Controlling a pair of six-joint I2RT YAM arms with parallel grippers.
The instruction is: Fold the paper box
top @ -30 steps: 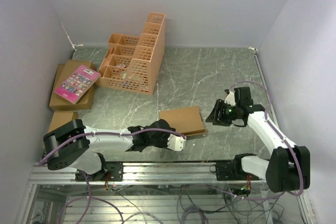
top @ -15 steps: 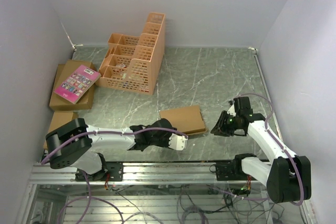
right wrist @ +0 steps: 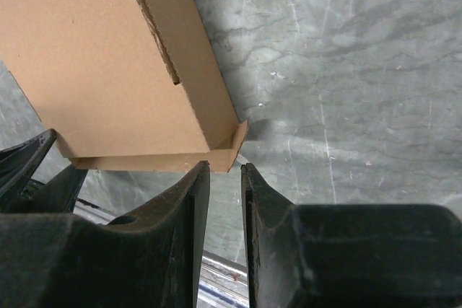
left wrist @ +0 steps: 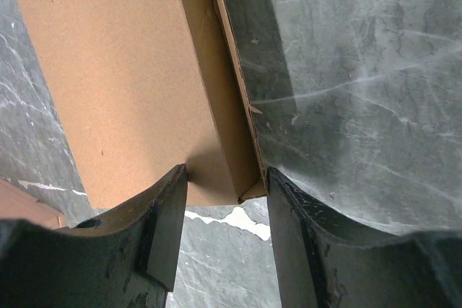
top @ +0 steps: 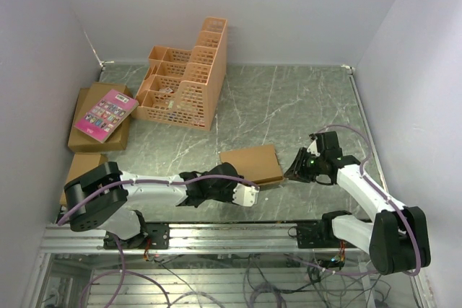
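Observation:
The paper box (top: 250,164) is a flat, shallow brown cardboard box lying near the table's front middle. My left gripper (top: 249,196) is at its near edge. In the left wrist view the box (left wrist: 123,70) lies ahead and my left gripper (left wrist: 224,189) is part shut, with the box's near corner pinched between the fingertips (left wrist: 167,214). My right gripper (top: 294,171) is at the box's near right corner. In the right wrist view its jaws (right wrist: 225,167) stand a narrow gap apart, and the box's (right wrist: 108,63) loose corner flap (right wrist: 232,151) is right at their tips.
An orange lattice crate (top: 186,81) stands at the back left. A pink book (top: 105,114) lies on closed brown cartons (top: 94,138) by the left wall. The table's front rail (top: 231,236) runs close behind both grippers. The right wall is near the right arm.
My right gripper has come down at the box's near right corner, and its jaws have narrowed. The left gripper and the box have hardly moved.

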